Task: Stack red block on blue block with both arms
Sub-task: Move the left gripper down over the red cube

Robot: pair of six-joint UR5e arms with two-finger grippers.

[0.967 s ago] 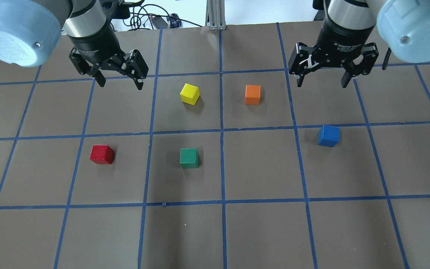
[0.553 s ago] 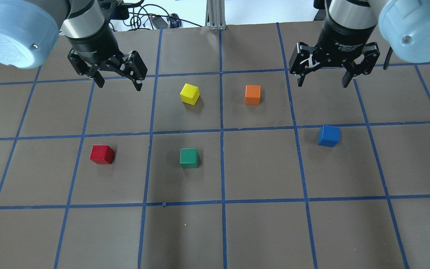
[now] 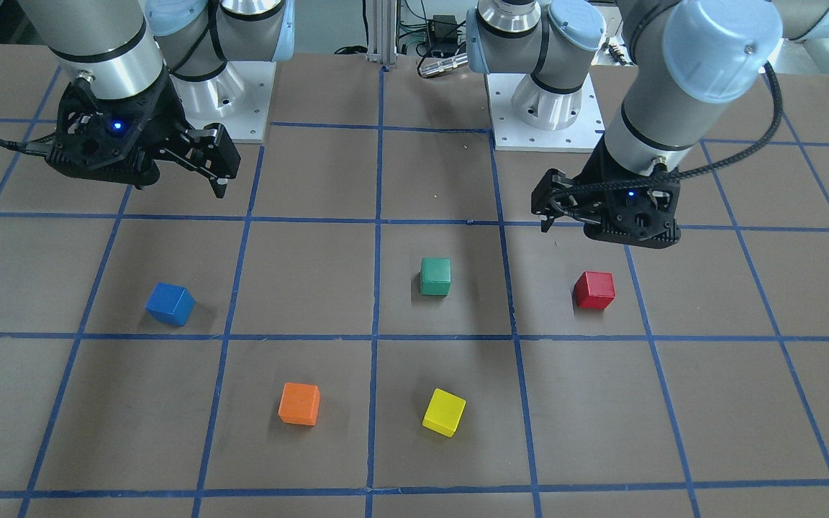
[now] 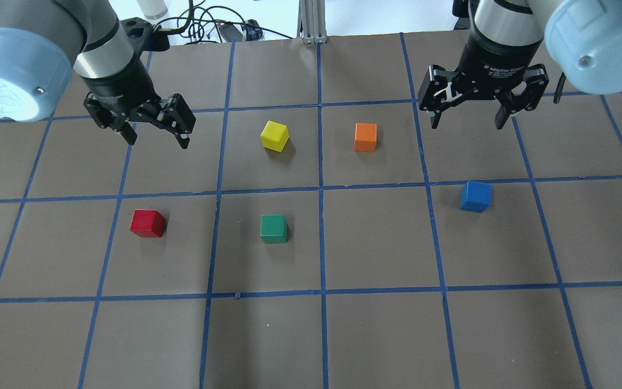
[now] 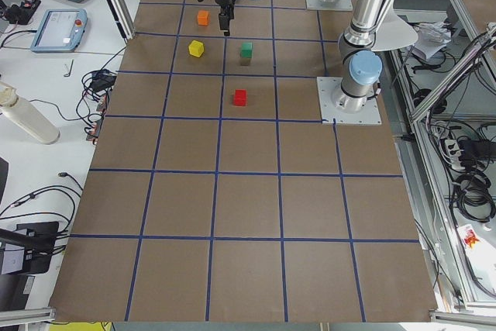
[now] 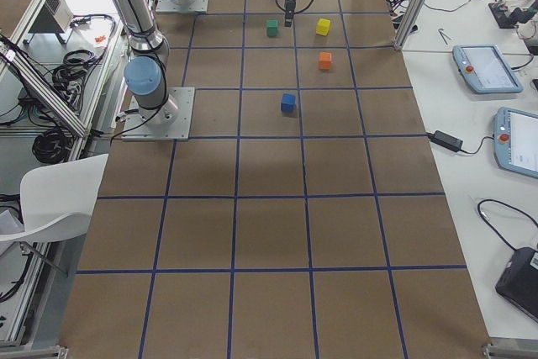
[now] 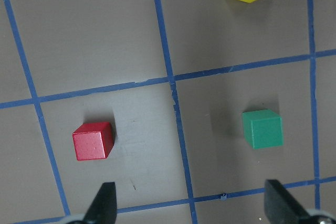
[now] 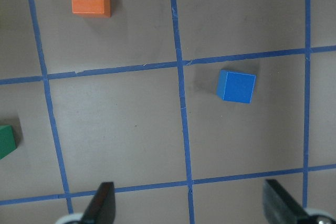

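Note:
The red block (image 4: 147,223) lies on the brown table at the left; it also shows in the front view (image 3: 594,290) and the left wrist view (image 7: 93,140). The blue block (image 4: 475,196) lies at the right, also in the front view (image 3: 169,303) and the right wrist view (image 8: 236,86). My left gripper (image 4: 155,140) is open and empty, raised above the table behind the red block. My right gripper (image 4: 467,123) is open and empty, raised behind the blue block.
A yellow cube (image 4: 274,135) and an orange cube (image 4: 365,137) sit at the back centre. A green cube (image 4: 273,228) sits between the red and blue blocks. The table (image 4: 376,324) is brown with a blue tape grid.
My left gripper has moved left and toward the front, closer to the red block. My right gripper has hardly moved. The blocks have not moved.

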